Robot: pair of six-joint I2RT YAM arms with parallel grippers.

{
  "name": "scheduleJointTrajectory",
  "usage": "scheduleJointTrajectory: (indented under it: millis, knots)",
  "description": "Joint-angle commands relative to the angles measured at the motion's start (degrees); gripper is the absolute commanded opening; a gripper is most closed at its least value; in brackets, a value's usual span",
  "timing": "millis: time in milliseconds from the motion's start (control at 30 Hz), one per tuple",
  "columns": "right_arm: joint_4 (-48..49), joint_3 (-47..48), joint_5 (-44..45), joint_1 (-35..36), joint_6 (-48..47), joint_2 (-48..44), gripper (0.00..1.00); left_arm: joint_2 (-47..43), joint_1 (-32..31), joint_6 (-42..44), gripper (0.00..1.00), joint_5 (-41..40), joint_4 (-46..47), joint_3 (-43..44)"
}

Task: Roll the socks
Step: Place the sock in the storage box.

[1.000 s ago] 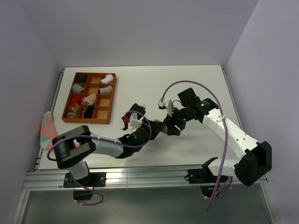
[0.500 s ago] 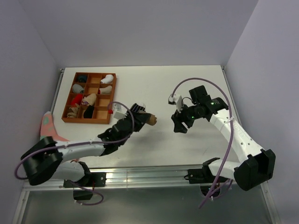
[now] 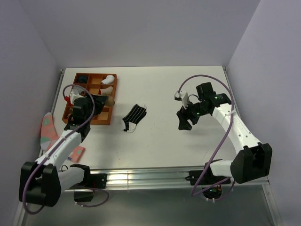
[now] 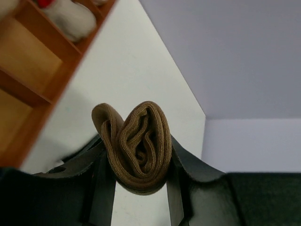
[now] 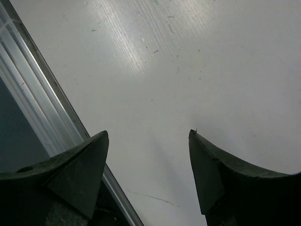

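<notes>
Holding the rolled tan-brown sock (image 4: 138,141) clamped between its jaws, the left gripper (image 4: 137,176) hangs at the right side of the wooden tray (image 3: 87,122). To place it well, I judge it should centre over a free compartment, lower until the roll sits inside, then release gently so the roll does not spring loose. The striped black sock (image 3: 133,116) lies flat on the table (image 3: 188,84), and the right gripper (image 5: 148,134) hovers spread and empty.

Tan sock (image 4: 137,134) underside hidden between left tool (image 4: 137,157) fingers; tray (image 4: 33,89) cropped.
</notes>
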Motion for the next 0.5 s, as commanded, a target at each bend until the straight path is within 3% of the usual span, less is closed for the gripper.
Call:
scheduleJointTrajectory:
  millis: [0, 100, 467]
  knots:
    - [0.1, 2.9, -1.4, -1.0, -1.8, 0.2, 0.76, 5.1, 7.2, 1.6, 0.0, 11.5, 6.6, 2.5]
    - [0.6, 2.4, -0.6, -1.5, -2.0, 0.2, 0.77, 14.0, 10.0, 1.8, 0.0, 13.1, 8.6, 6.9]
    - [-0.3, 1.9, 0.1, -2.8, -4.3, -0.2, 0.77, 29.2, 14.8, 0.4, 0.0, 19.5, 16.0, 14.0]
